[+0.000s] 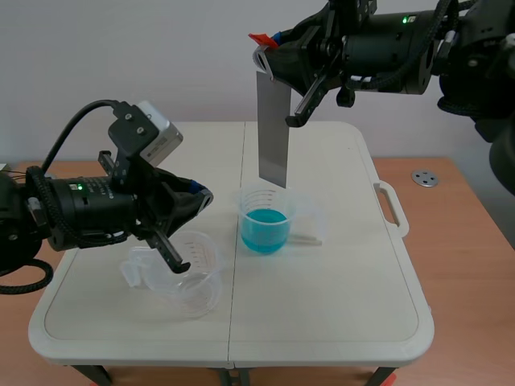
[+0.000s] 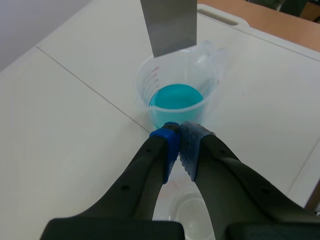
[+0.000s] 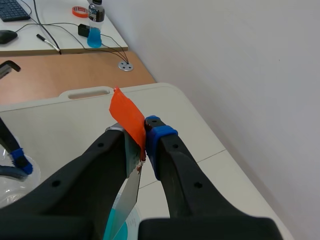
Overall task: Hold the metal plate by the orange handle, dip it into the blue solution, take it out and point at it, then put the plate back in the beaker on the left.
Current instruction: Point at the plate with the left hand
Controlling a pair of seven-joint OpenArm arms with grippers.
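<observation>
**A:** Start at the left. How was that arm placed?

**B:** The left arm (image 1: 88,201) lay low over the surface (image 1: 338,273). Its jaws were closed tip to tip on nothing and aimed toward the middle. Just under them stood the empty beaker (image 1: 191,281), clear plastic, with nothing in it that I could see.

**A:** And the other beaker?

**B:** The blue beaker (image 1: 265,221) stood upright just beside it, near the middle of the surface. It was partly filled with the blue solution (image 2: 176,97).

**A:** Was the plate in it?

**B:** No. The metal plate (image 1: 272,129) hung upright straight above it. In the left wrist view, its lower edge was over the rim and clear of the liquid.

**A:** What held it?

**B:** The right arm (image 1: 386,48), raised high, had its jaws clamped on the orange handle (image 3: 127,117) at the plate's top end.

**A:** So which step was it?

**B:** Either the dip or the pointing, and I couldn't settle which. The plate looked plain grey, and I couldn't tell whether it was wet. If it was the dip, the next move called for a straight descent. The plate would need to stay vertical and centred so its edge didn't catch the rim and tip that light beaker. If it was the pointing, the left jaws needed to lift, since they were aimed at the beaker rather than the plate.
</observation>
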